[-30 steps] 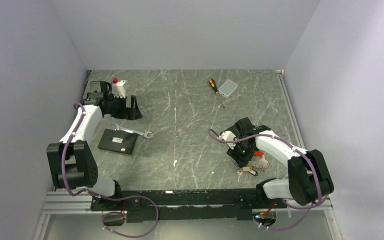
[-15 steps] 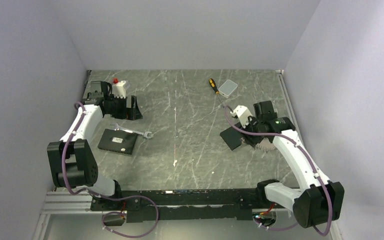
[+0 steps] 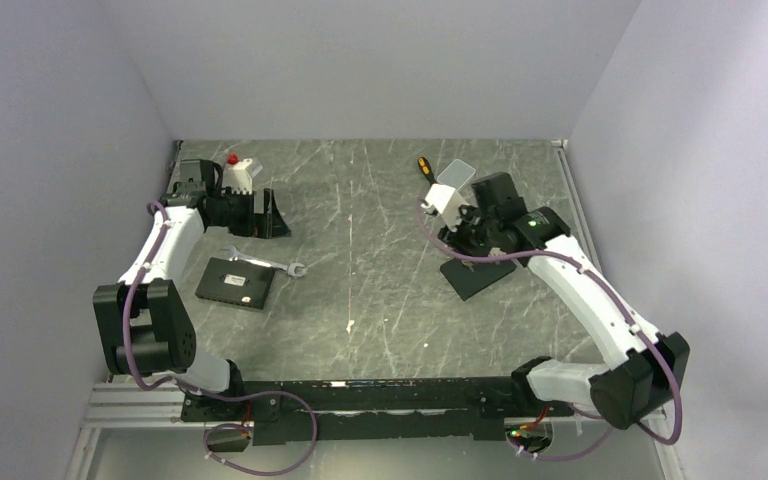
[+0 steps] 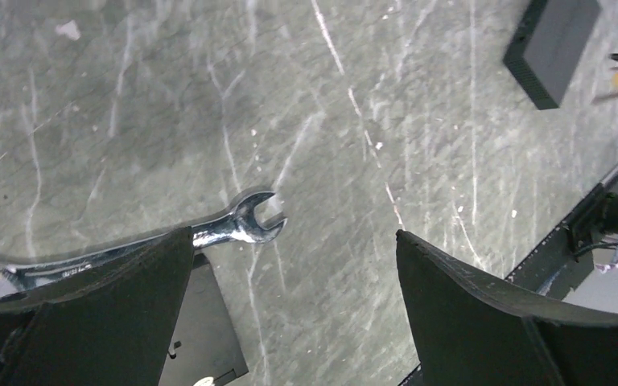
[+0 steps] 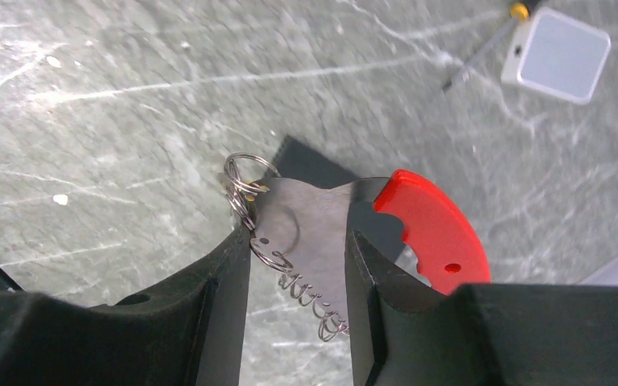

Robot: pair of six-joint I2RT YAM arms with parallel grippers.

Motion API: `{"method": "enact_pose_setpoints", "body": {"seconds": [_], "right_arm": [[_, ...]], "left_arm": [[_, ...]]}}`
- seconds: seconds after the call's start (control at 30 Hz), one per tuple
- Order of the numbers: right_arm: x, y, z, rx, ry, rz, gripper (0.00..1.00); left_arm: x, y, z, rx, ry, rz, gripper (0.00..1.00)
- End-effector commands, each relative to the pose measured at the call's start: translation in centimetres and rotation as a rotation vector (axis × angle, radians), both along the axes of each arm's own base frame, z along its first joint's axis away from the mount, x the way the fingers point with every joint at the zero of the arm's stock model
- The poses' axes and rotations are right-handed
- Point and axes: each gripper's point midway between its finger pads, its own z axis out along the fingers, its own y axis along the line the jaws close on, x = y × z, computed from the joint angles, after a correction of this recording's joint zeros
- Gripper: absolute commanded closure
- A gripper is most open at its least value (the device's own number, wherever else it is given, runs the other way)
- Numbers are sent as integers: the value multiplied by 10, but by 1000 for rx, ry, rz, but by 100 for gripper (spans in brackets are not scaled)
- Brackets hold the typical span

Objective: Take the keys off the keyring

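My right gripper (image 5: 298,233) is shut on a flat silvery metal piece (image 5: 310,217) of the keyring and holds it above the table. A red curved plastic strip (image 5: 434,229), thin metal rings (image 5: 245,181) and a short chain (image 5: 306,293) hang on it. The keys themselves are hidden behind the fingers. In the top view the right gripper (image 3: 465,232) hovers over a black block (image 3: 477,275) at the right middle. My left gripper (image 4: 294,237) is open and empty, far left at the back (image 3: 265,215), above the silver wrench (image 4: 241,225).
The wrench (image 3: 265,264) lies beside a black box (image 3: 235,283) at the left. The yellow-handled screwdriver (image 3: 426,170) and a small white box (image 3: 456,175) lie at the back, just behind the right gripper. The white part at the back left belongs to my left arm.
My right arm has risen from the near right of the table and swung towards the back, taking the keyring bunch off the table. The left arm has hardly moved.
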Motion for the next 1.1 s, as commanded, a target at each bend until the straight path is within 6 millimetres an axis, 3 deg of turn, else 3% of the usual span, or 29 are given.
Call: {"method": "enact_pose_setpoints", "body": {"seconds": [0.0, 0.37, 0.6, 0.83, 1.07], "right_arm": [[18, 38, 19, -16, -84, 112, 100], [-13, 155, -6, -67, -47, 440, 100], [-42, 214, -22, -86, -34, 582, 100], [-52, 244, -28, -112, -60, 634, 100], [-52, 250, -32, -132, -77, 625, 100]], "left_arm": [[-3, -19, 44, -107, -80, -103, 0], [-15, -61, 85, -489, 36, -283, 6], [-31, -97, 61, -481, 84, -311, 10], [-49, -125, 37, -447, 127, -368, 13], [-69, -149, 16, -398, 162, -449, 22]]}}
